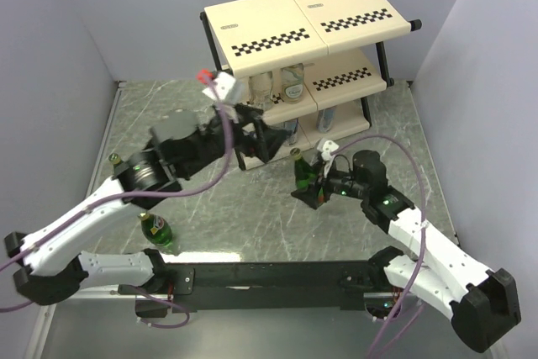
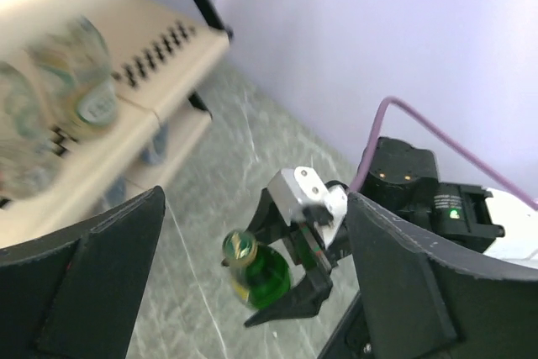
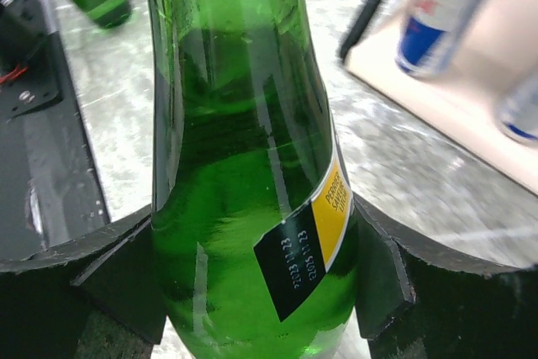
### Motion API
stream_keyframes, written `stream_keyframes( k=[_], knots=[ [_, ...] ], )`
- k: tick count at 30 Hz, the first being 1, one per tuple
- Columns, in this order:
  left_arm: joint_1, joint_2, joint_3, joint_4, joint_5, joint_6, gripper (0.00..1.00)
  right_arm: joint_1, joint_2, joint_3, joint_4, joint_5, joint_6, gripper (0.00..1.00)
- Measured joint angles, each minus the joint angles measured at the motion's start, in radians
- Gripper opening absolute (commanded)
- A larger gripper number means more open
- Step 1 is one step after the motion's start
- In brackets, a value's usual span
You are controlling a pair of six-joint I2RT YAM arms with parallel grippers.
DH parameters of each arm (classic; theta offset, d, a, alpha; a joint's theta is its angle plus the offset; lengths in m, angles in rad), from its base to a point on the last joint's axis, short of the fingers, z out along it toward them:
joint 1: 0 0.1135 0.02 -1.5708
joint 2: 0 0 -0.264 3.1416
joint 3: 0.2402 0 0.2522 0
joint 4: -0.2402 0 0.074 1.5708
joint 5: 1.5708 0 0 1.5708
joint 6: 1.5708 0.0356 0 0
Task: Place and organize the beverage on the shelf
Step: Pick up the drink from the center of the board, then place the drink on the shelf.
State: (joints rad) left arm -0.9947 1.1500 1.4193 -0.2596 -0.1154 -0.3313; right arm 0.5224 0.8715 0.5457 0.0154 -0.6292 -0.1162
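Note:
My right gripper (image 1: 308,186) is shut on the body of a green glass bottle with a yellow label (image 1: 298,167), held upright in front of the shelf (image 1: 277,23). In the right wrist view the bottle (image 3: 244,208) fills the space between the jaws of that gripper (image 3: 252,245). My left gripper (image 1: 267,139) stands open and empty at the shelf's front; its wrist view looks past the wide fingers (image 2: 92,275) at the held bottle (image 2: 261,273). Two clear bottles (image 1: 276,84) stand on the middle tier. Silver-and-blue cans (image 3: 441,14) sit on the bottom tier. A second green bottle (image 1: 157,231) stands on the table.
The marble-patterned tabletop (image 1: 235,208) is walled by pale panels at the left, back and right. The second green bottle stands close to the left arm's forearm. A black rail (image 1: 269,275) runs along the near edge between the arm bases. Purple cables loop over both arms.

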Motion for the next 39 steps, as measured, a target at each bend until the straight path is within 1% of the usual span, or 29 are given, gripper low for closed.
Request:
stream_keyframes(
  k=[5, 8, 12, 19, 25, 33, 39],
  knots=[
    [0.000, -0.124, -0.002, 0.000, -0.048, 0.031, 0.98, -0.138, -0.022, 0.065, -0.071, -0.033, 0.012, 0.00],
    [0.000, -0.187, -0.040, 0.003, -0.070, 0.039, 0.99, -0.225, -0.043, 0.126, -0.125, -0.055, 0.016, 0.00],
    [0.000, -0.237, -0.151, -0.011, -0.097, 0.039, 1.00, -0.307, -0.062, 0.246, -0.208, -0.057, 0.027, 0.00],
    [0.000, -0.262, -0.378, -0.092, -0.146, 0.040, 1.00, -0.355, -0.030, 0.496, -0.299, -0.016, 0.061, 0.00],
    [0.000, -0.361, -0.522, -0.120, -0.194, 0.074, 0.99, -0.378, 0.092, 0.750, -0.348, 0.061, 0.100, 0.00],
    [0.000, -0.330, -0.584, -0.129, -0.230, 0.113, 0.97, -0.379, 0.343, 1.088, -0.378, 0.142, 0.165, 0.00],
    [0.000, -0.329, -0.606, -0.128, -0.241, 0.114, 0.97, -0.379, 0.532, 1.322, -0.420, 0.194, 0.171, 0.00]
  ],
)
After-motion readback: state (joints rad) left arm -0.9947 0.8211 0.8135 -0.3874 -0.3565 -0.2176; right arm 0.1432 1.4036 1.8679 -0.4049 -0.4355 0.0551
